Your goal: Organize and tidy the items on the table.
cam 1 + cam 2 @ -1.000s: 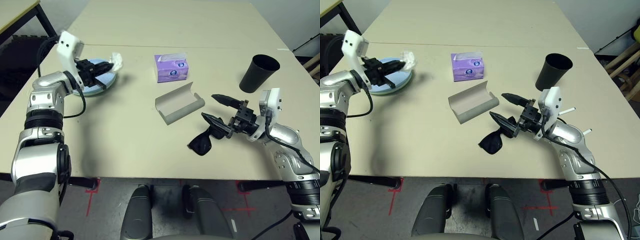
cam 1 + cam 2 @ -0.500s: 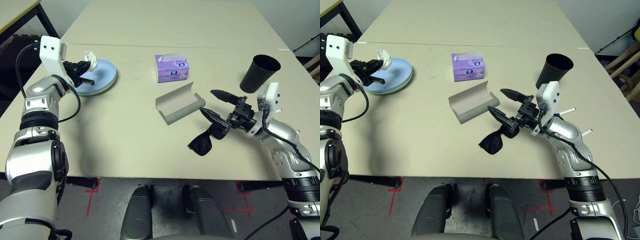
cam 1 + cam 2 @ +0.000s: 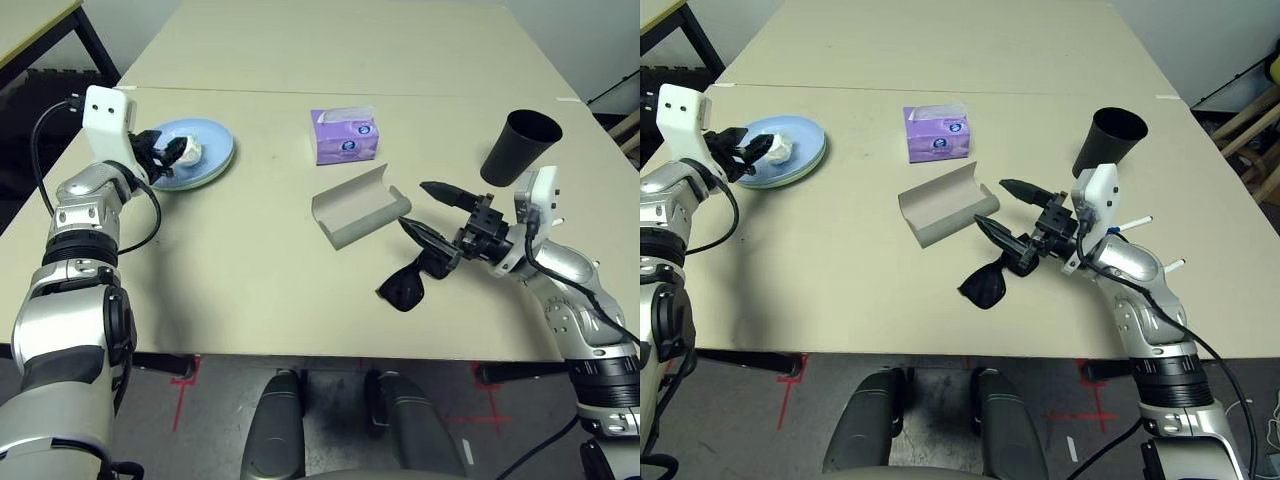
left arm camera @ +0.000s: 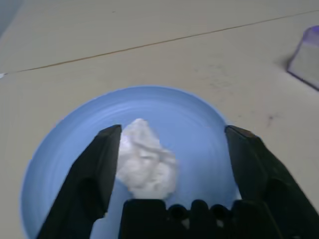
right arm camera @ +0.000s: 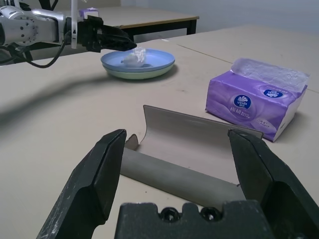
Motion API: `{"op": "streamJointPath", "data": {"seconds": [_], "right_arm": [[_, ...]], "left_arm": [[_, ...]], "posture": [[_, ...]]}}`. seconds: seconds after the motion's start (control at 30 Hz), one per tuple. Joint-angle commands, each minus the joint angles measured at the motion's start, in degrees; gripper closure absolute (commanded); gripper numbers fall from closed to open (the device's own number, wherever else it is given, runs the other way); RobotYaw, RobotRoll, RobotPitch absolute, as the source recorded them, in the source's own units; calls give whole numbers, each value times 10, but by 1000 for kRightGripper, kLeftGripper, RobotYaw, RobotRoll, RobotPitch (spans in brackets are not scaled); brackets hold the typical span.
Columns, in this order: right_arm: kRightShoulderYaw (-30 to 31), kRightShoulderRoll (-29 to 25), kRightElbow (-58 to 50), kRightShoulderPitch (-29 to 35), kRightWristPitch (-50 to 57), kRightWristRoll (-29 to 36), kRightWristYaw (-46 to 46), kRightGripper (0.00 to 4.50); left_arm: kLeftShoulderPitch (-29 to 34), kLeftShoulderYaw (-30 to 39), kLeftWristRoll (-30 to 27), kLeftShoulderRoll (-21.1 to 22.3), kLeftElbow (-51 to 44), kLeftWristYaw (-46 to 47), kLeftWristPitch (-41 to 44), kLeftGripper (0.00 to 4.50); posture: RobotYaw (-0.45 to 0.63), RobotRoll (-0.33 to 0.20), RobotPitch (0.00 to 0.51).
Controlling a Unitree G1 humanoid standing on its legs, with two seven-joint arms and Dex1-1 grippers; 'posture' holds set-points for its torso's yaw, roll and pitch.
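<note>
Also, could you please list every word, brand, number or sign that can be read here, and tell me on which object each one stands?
Purple tissue pack: a blue oval logo with white lettering, perhaps "Vinda", too blurred to be sure; the second oval and the small print are unreadable.
No text shows on the grey glasses case, the black cup or the pale blue plate.

Pale blue plate (image 4: 199, 134) on green plate (image 5: 149, 74), white tissue wad (image 4: 147, 162). Purple tissue box (image 3: 343, 135) w/ white-blue logo; grey glasses case (image 3: 358, 206); black sunglasses (image 3: 408, 282), black cup (image 3: 518, 146). Beige table (image 3: 250, 270); end effectors black.
</note>
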Motion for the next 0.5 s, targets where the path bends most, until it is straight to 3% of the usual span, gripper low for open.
{"op": "streamJointPath", "data": {"seconds": [0.03, 0.27, 0.5], "right_arm": [[-14, -7, -10, 3, 7, 6, -3, 0], [-18, -8, -5, -5, 10, 5, -4, 0], [-18, -8, -5, -7, 10, 5, -3, 0]], "left_arm": [[14, -3, -10, -6, -32, -52, -20, 25], [70, -20, -52, -52, -164, -193, -36, 25], [127, -47, -97, -68, -271, -312, 15, 25]], "posture": [[126, 0, 194], [127, 0, 193], [125, 0, 190]]}}
